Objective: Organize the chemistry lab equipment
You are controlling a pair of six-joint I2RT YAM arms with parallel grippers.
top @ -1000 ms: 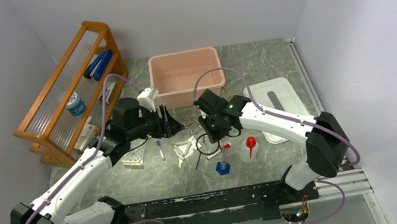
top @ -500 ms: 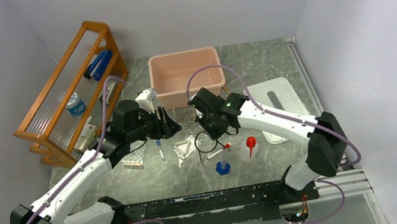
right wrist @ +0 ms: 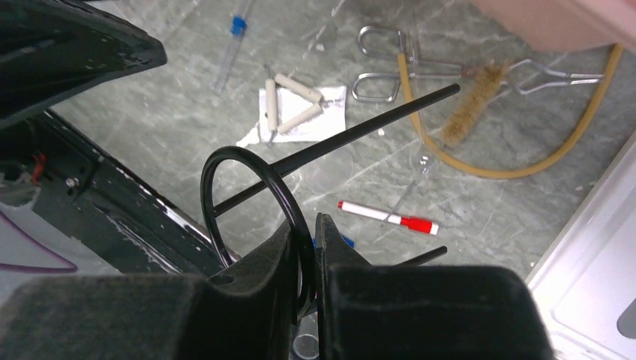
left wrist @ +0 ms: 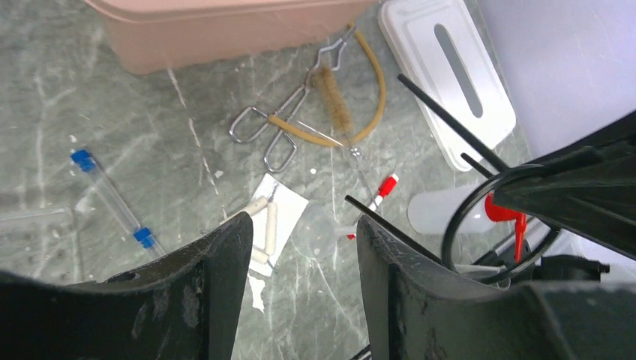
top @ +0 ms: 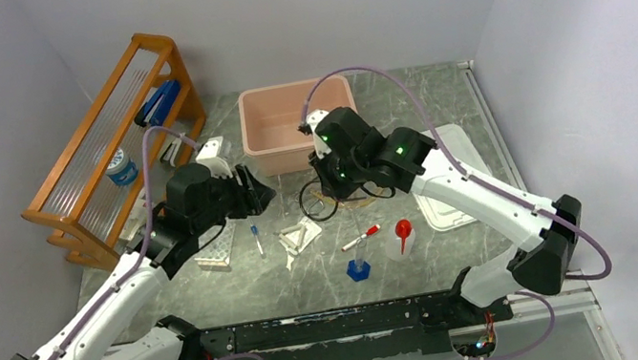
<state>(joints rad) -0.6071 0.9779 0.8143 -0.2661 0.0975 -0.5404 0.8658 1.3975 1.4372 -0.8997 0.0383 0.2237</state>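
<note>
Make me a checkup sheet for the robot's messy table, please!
Surface: grey marbled table, covered in scattered gear.
Job's things: black wire ring held in the air; squeeze bottle and blue-based cylinder upright; amber tubing, white triangle, blue-capped tubes, tongs, brush, red-capped pen lying loose; clear tube rack at left.
Clutter: paper scrap under the triangle.
End effectors: right end effector shut on the ring; left end effector open, empty.
Cables: purple cables arch high over the table.
Surroundings: pink bin, white lid, wooden rack, plain walls.
</note>
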